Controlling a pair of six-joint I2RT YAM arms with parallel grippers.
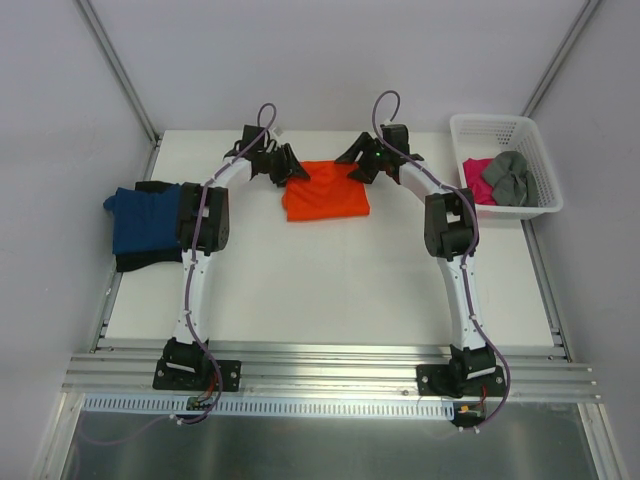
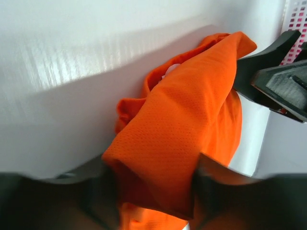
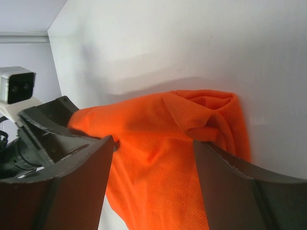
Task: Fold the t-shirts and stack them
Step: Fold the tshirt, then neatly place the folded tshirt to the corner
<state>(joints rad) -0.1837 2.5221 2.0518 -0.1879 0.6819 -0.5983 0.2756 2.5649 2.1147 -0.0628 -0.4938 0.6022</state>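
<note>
The orange t-shirt (image 1: 325,192) lies folded at the back middle of the table. My left gripper (image 1: 292,168) is at its far left corner and my right gripper (image 1: 356,168) at its far right corner. In the left wrist view the jaws (image 2: 151,191) stand wide apart with orange cloth (image 2: 182,129) between them. In the right wrist view the jaws (image 3: 153,163) are also wide apart over the orange cloth (image 3: 163,158). A dark blue t-shirt (image 1: 145,215) lies on a black one (image 1: 135,262) at the left. Magenta (image 1: 477,172) and grey (image 1: 508,180) t-shirts lie in the basket.
The white lattice basket (image 1: 520,125) stands at the back right corner. Grey walls close the table at the back and sides. The other arm's gripper shows in each wrist view, the right one (image 2: 278,81) and the left one (image 3: 43,139).
</note>
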